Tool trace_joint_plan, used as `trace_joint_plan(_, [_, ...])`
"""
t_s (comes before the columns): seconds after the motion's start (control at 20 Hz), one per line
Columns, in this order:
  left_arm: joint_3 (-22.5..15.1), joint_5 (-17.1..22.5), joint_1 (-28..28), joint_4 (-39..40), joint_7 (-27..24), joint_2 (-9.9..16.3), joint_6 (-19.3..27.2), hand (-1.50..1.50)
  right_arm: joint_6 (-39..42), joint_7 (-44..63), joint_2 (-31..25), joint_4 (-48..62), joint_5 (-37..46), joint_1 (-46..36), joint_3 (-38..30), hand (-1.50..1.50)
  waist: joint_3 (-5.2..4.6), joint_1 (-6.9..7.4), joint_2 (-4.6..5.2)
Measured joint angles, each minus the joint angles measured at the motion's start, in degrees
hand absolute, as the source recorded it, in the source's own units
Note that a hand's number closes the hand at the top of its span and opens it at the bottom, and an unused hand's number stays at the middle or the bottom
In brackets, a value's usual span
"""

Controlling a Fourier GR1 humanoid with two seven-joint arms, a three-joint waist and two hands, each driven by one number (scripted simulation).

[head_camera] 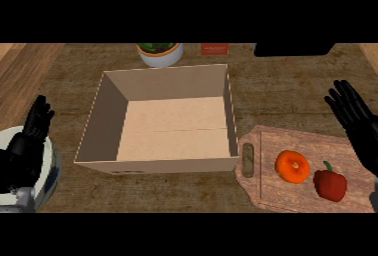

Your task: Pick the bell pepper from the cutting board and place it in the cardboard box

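Nothing is grasped yet. The right robot hand (353, 112) is open, fingers straight; the glossy red pepper (330, 185) lies below it on the grained wooden board (269, 195), beside a round orange fruit (292, 166). Next, it should descend and curl round the pepper. The matte cardboard box (159, 165) sits to its left. The left robot hand (33, 127) rests open.

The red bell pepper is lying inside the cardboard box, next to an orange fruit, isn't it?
Not quite. The head view shows the red bell pepper lying on the wooden cutting board, to the right of the cardboard box, not inside it. It is indeed next to the orange fruit, which sits on the same board.
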Motion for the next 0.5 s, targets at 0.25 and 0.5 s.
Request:
trace_joint_plan(0.25, [1.31, -4.06, 0.03, 2.13, 1.92, 4.08, 0.67, 0.00, 3.10, -4.33, -0.28, 1.13, -2.27, 4.98, -3.50, -1.50, -2.71, -1.65, 0.72])
trace_joint_plan(0.5, [0.91, -6.12, 0.72, 5.53, 3.03, 5.57, 0.33, 0.00, 2.96, -9.66, -10.38, 0.96, 14.31, 9.63, -1.26, -1.50, -3.97, -2.44, 1.19])
